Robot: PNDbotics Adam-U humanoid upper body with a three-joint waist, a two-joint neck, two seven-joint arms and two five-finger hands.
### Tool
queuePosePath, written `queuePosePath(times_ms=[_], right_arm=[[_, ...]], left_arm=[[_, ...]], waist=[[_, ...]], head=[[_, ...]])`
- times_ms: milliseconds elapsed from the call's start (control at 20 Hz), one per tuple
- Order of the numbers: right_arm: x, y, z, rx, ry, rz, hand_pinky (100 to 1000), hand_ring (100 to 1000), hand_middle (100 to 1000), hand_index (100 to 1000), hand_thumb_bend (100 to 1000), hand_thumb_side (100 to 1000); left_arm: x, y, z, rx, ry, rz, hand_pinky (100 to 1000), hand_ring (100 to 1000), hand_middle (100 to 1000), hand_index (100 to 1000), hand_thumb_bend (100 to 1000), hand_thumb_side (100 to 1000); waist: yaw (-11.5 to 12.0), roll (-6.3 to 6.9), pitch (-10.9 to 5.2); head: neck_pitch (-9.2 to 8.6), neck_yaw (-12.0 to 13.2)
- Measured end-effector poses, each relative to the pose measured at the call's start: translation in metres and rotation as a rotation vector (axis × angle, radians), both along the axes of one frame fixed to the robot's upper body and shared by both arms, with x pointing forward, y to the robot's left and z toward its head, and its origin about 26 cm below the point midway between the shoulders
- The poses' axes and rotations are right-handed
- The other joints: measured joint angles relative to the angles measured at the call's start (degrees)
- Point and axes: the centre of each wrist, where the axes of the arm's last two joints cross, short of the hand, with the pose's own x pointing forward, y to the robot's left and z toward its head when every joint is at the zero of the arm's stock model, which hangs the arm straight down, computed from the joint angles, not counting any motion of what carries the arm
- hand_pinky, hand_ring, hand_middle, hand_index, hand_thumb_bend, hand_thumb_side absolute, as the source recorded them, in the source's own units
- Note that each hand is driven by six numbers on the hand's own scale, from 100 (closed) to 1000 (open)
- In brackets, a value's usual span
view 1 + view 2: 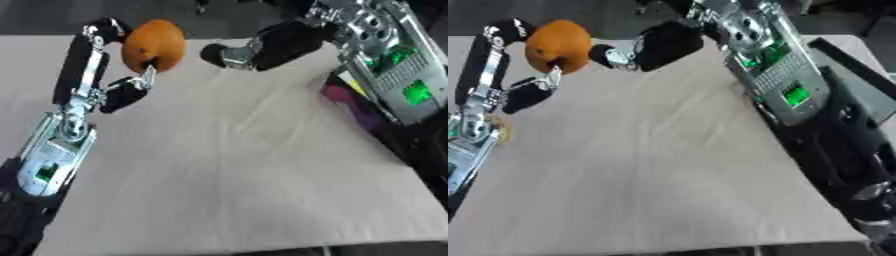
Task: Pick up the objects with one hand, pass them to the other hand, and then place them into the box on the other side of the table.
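Observation:
An orange round fruit [154, 44] is held above the far left part of the table, with my left hand [109, 75] curled round it from the left and below. My right hand [271, 46] reaches in from the upper right, its fingers pointing left toward the fruit and stopping a short way from it. The right hand's fingers are open with nothing in them. The box on the right side [350, 97] shows as a dark and purple edge under my right forearm, and as a dark rim and grey inside beyond it.
The table [245, 175] is covered with a beige cloth. My right forearm [772, 65] lies over the table's right edge. A small yellow thing [502, 131] peeks out beside my left wrist. Dark floor lies beyond the far edge.

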Motion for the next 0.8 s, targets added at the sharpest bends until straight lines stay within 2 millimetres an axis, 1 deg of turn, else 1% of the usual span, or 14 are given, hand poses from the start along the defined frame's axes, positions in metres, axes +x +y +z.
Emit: queuePosePath(times_ms=[400, 800], right_arm=[[0.003, 0.008, -0.008, -0.020, 0.030, 0.026, 949, 906, 898, 897, 460, 256], [0.009, 0.015, -0.016, -0.069, 0.032, 0.039, 948, 906, 897, 898, 468, 256]], left_arm=[[-0.002, -0.009, -0.008, -0.013, -0.014, -0.036, 751, 559, 533, 519, 100, 101], [-0.005, -0.017, -0.013, -0.052, -0.030, -0.151, 753, 557, 530, 518, 100, 122]], waist=[[0.05, 0.00, 0.02], [0.08, 0.01, 0.03]], head=[[0.08, 0.02], [0.34, 0.00]])
